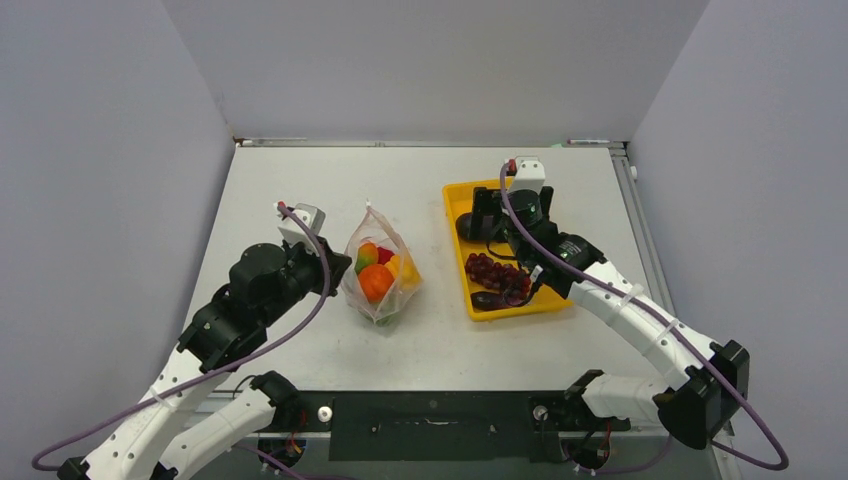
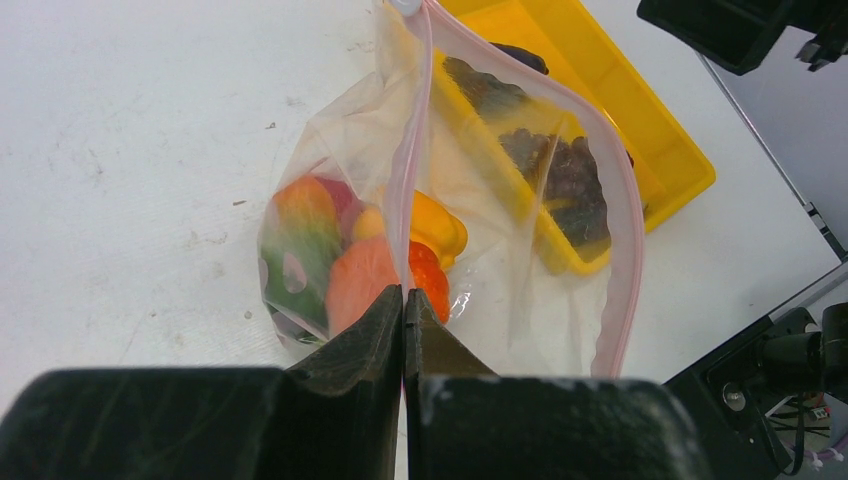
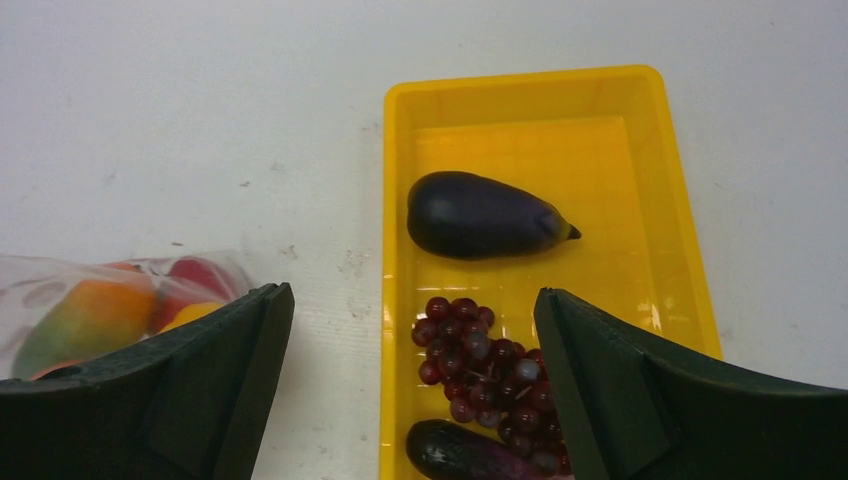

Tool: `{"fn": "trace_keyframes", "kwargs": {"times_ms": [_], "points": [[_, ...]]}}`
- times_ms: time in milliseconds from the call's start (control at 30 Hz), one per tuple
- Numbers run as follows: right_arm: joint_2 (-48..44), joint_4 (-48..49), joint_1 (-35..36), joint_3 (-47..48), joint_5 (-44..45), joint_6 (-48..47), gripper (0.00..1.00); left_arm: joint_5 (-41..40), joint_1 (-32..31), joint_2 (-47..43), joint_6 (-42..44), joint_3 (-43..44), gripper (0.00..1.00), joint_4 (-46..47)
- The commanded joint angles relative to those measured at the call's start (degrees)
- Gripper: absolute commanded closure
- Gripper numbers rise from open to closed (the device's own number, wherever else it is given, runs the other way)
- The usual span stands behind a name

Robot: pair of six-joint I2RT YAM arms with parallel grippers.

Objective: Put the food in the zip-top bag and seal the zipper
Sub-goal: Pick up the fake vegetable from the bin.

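Note:
The clear zip-top bag (image 1: 382, 268) stands open on the table, left of centre. My left gripper (image 1: 343, 268) is shut on its pink zipper (image 2: 415, 120), holding the mouth up (image 2: 404, 305). Inside lie an orange pumpkin (image 1: 376, 283), a green piece (image 2: 295, 270) and a yellow piece (image 2: 440, 225). In the yellow tray (image 3: 520, 80) remain a dark purple eggplant (image 3: 480, 215), a dark red grape cluster (image 3: 480, 360) and another dark purple piece (image 3: 465, 455). My right gripper (image 3: 412, 300) hangs open above the tray's left rim and the grapes (image 1: 495, 272), with nothing between its fingers (image 1: 487, 222).
The tray (image 1: 455, 200) sits right of centre on the white table (image 1: 300, 180), about a hand's width from the bag. Grey walls close in the left, back and right sides. A black mounting bar (image 1: 430, 425) runs along the near edge between the arm bases.

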Motion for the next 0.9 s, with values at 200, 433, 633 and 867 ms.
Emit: {"fn": "trace_keyframes", "kwargs": {"times_ms": [200,433,633,867], "points": [[9.31,5.06,-9.26,-2.2,-8.44,-4.95,0.07,0.86,0.65,-1.12,1.01,-0.3,1.0,1.86],[16.28,8.06,-13.08,-1.2,-12.95,-6.62,0.1,1.1,0.99,-1.29,1.08,-0.5,1.0,1.8],[21.23,10.14,-14.64,1.09,-14.85,-9.14,0.1,1.63,1.44,-1.19,1.09,-0.59,1.0,1.75],[26.22,10.27,-17.54,4.68,-20.47,-13.44,0.1,1.33,1.52,-1.1,1.1,-0.68,1.0,1.57]]}}
